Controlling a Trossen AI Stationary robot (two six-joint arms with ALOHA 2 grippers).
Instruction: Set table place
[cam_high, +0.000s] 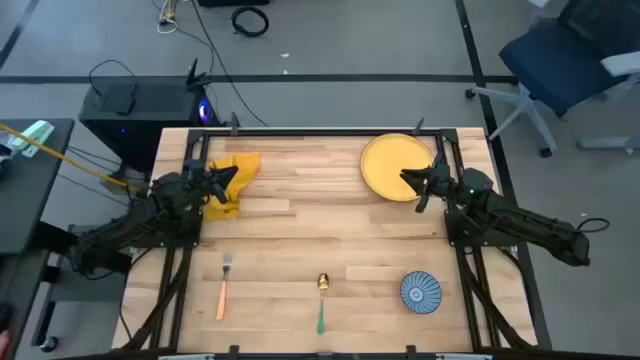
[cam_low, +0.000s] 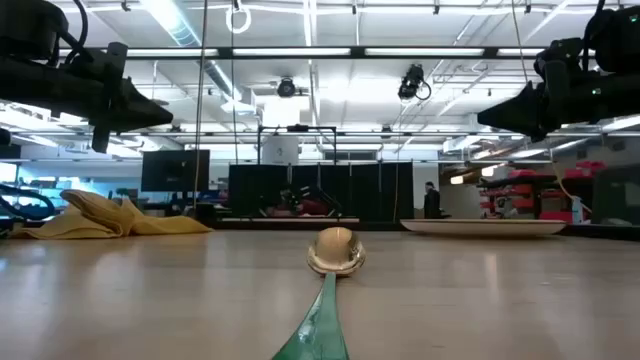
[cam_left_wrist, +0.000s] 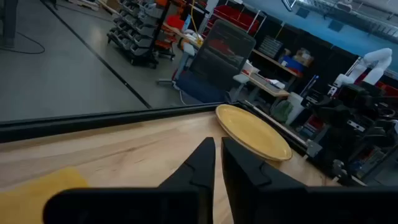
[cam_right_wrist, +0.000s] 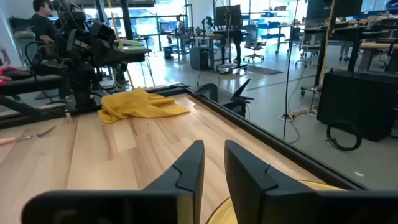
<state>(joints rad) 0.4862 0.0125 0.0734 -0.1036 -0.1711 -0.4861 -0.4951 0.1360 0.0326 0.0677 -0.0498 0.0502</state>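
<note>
On the light wooden table, a crumpled yellow cloth lies at the far left and a yellow plate sits flat at the far right. Toward the near edge lie an orange-handled fork, a green-handled spoon and a blue patterned bowl. My left gripper hovers at the cloth's edge, its fingers all but shut with nothing between them. My right gripper hangs over the plate's near rim, narrowly open and empty. In the low view both grippers are well above the tabletop.
A black metal frame edges the table. Bare wood lies between cloth and plate and across the table's middle. Beyond the far edge are a black box, cables and a blue office chair. A person sits far off in the room.
</note>
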